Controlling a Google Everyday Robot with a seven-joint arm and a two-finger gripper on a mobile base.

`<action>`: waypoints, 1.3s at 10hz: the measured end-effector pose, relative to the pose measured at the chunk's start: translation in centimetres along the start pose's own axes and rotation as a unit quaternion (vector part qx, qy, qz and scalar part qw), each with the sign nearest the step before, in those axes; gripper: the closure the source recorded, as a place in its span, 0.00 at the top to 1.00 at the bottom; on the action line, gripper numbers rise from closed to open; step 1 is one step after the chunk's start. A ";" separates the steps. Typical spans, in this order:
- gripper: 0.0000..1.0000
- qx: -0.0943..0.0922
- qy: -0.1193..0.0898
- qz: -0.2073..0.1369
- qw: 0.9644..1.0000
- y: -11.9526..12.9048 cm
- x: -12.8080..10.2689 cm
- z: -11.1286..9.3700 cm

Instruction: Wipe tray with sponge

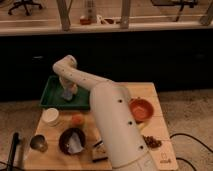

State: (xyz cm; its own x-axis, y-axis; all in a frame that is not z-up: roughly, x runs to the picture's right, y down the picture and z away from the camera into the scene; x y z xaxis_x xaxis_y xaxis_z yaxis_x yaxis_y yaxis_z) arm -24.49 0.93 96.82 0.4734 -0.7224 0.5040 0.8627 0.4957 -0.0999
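The step in hand appears to be the wiping stroke itself. The green tray [49, 98] is sitting at the far left corner of the wooden tabletop [148, 93], and the gripper [68, 89] is hanging low over the tray's middle, at the end of the white arm [107, 117] that is reaching in from the right.

To do this stroke well, in my judgement, the arm should be pressing down only lightly and carrying the sponge [66, 94] flat across the tray floor. It should be working from the left rim toward the right in overlapping passes and turning back before the low raised rim. A light plastic tray is likely to slide if pushed hard sideways. That could send it toward the small white cup [51, 116] and the orange ball [77, 119], which are standing just in front of it. Downward pressure is therefore mattering more here than sideways force.

The sponge is lying inside the tray, directly under the gripper's tip and seemingly touching both the tip and the tray floor. It is about midway between the tray's left and right sides. Whether the gripper is actually clamping the sponge or only resting against it, I cannot tell from this view.

Further right, the orange bowl [140, 109] is standing well apart from the tray and out of the stroke's way.
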 end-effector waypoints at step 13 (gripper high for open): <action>0.00 0.009 0.037 0.068 0.997 5.4 4.7 -2.8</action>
State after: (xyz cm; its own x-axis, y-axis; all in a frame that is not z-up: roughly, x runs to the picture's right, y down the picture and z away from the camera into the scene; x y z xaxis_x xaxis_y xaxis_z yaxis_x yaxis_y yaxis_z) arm -17.14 -1.17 96.25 0.5977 -0.6813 0.4225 0.7870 0.5991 -0.1473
